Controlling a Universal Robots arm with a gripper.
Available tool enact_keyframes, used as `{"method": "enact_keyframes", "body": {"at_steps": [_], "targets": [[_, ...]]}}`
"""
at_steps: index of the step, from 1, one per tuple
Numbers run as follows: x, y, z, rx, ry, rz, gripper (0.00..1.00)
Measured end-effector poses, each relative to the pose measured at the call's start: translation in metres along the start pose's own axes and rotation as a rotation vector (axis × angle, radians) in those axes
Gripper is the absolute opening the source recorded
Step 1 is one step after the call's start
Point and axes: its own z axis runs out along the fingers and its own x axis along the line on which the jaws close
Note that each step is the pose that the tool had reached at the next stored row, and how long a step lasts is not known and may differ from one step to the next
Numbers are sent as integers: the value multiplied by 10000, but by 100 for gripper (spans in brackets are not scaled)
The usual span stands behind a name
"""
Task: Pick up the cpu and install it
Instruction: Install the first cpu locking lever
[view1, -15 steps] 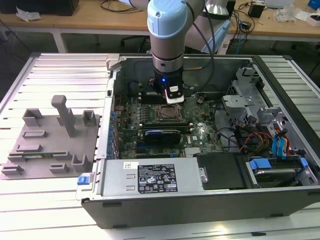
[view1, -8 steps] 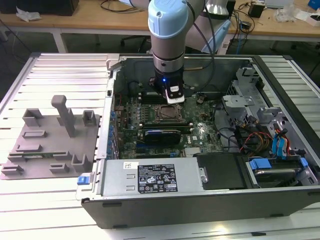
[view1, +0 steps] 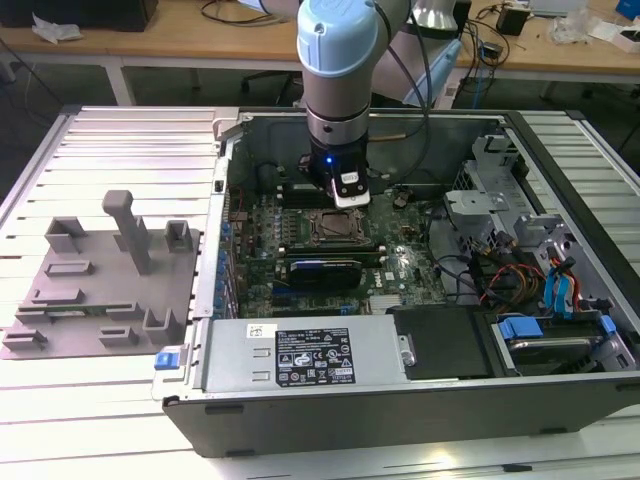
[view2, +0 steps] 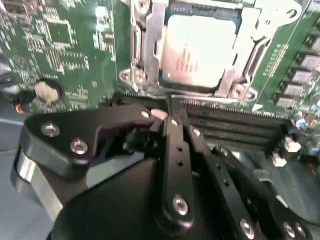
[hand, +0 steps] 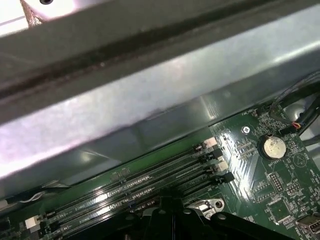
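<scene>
Looking from nearest out in the second wrist view: the black claw (view2: 167, 117) is taking up the foreground, its finger links folded in tight with the tips meeting and nothing between them. Judging by that, the claw is narrow and carrying nothing.

Just beyond the tips, the dark memory slots (view2: 235, 117) are running across the green motherboard (view2: 65, 55). Past those, the cpu (view2: 199, 50) is lying flat inside the socket frame (view2: 150, 45), pale silvery top facing up, metal frame sitting around its edges. The chip is looking squarely seated; whether the retention lever is latched cannot be told.

In the exterior view, the arm (view1: 338, 60) is standing over the open computer case (view1: 400, 400), the claw hanging just above the board on the far side of the socket, apart from the chip. At the exterior view's left, the grey fixture tray (view1: 100, 290) is resting on the desk (view1: 120, 150), well apart from the case, with no chip visible on it.

In the first wrist view, the case wall (hand: 150, 100) is looming over the memory slots and a coin battery (hand: 274, 147).

Judgement: pick-up and placement are appearing done; any locking of the socket is remaining unconfirmed.
</scene>
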Motion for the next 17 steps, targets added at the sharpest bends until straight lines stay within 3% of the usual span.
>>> {"method": "enact_keyframes", "body": {"at_steps": [4,6,10,12,13,14,16,17], "targets": [[-1,3,7,-18,-3,6,11],[-3,16,-17,-92,14,9,11],[-10,65,-222,-61,10,8,11],[-11,73,-254,202,-105,-29,11],[-12,74,-255,536,-245,-77,11],[-12,74,-256,776,-348,-111,11],[-14,75,-256,1646,-717,-237,11],[-14,75,-256,1785,-777,-256,11]]}}
